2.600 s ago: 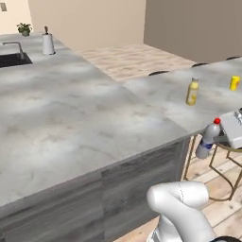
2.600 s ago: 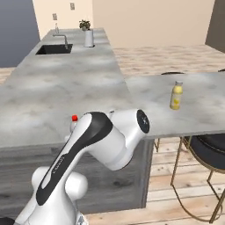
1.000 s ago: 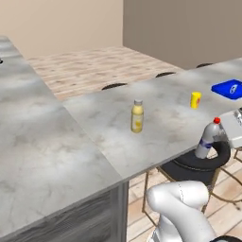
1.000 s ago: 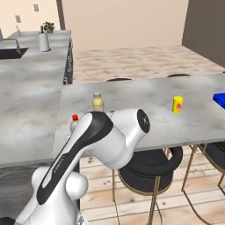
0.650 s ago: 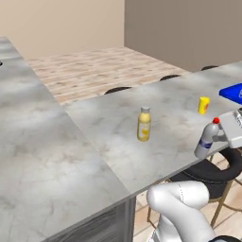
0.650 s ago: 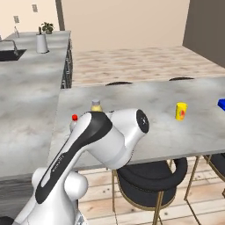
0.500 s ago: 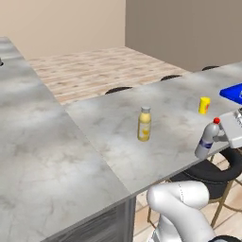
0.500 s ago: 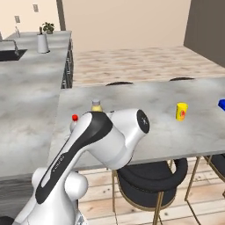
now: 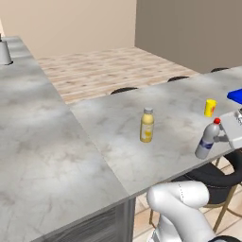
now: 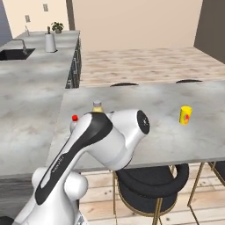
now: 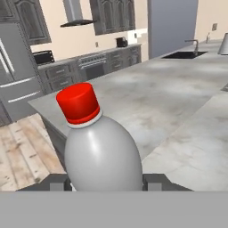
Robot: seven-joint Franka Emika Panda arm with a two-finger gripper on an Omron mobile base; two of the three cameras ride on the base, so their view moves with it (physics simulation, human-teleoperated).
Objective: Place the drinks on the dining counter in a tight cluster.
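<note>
A slim silver-grey drink bottle with a red cap [image 9: 206, 142] hangs tilted, cap leaning right, by the near edge of the dining counter [image 9: 179, 101], with my gripper [image 9: 215, 140] shut on its body from the right. In the hand view the bottle [image 11: 100, 151] sits between my fingers [image 11: 153, 181]. A wider yellow drink with a pale cap [image 9: 147, 125] stands on the counter, left of the held bottle and clearly apart from it. In the right base view my arm hides most of both drinks; the red cap [image 10: 74, 117] and the yellow drink's cap [image 10: 97, 106] peek out.
A small yellow cup [image 9: 210, 108] stands further right on the dining counter [image 10: 154, 101], and a blue object [image 9: 236, 96] lies at the right edge. Dark round stools [image 10: 149, 182] sit under the near edge. The cabinet counter [image 9: 38, 142] spreads to the left, with a sink [image 10: 13, 53] far back.
The whole scene has shifted as the base drove along the counter; over the last half second it barely shifts. The silver-grey bottle stays gripped in the same place relative to the arm.
</note>
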